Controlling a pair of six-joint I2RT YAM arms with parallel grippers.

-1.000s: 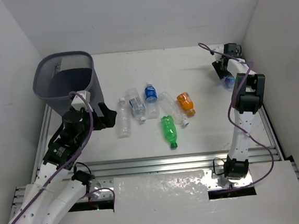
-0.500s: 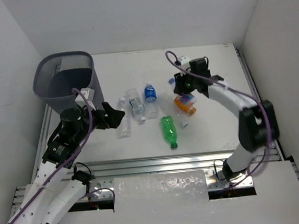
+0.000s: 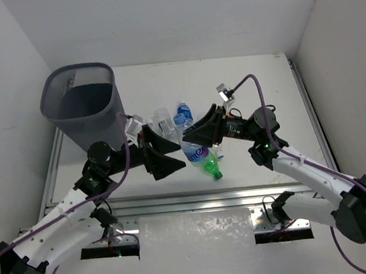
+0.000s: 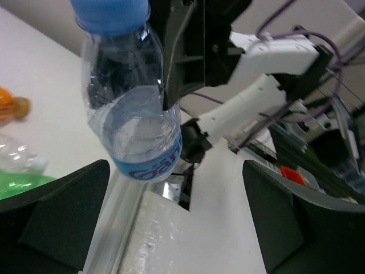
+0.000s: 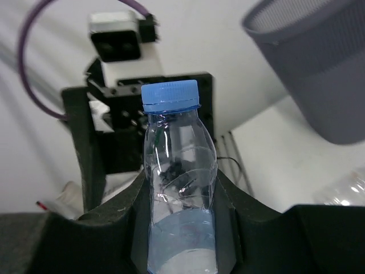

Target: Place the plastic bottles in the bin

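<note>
Arms lean inward, tools facing each other above the surface [image 3: 255,79]. The right tool [image 3: 188,138] is clenched on a clear, blue-capped bottle [image 3: 196,152], lifted off the surface. The left tool [image 3: 174,156] gapes wide just beside it, holding nothing. The bin [image 3: 98,122] stands far left, its inside too dark to read. A green bottle [image 3: 209,167] and clear bottles [image 3: 163,123] lie below. White walls [image 3: 173,22] surround the surface.

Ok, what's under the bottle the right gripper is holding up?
The green bottle lies on the table below the held bottle, partly covered by it. The right gripper hides the table just behind, so anything there cannot be seen.
</note>
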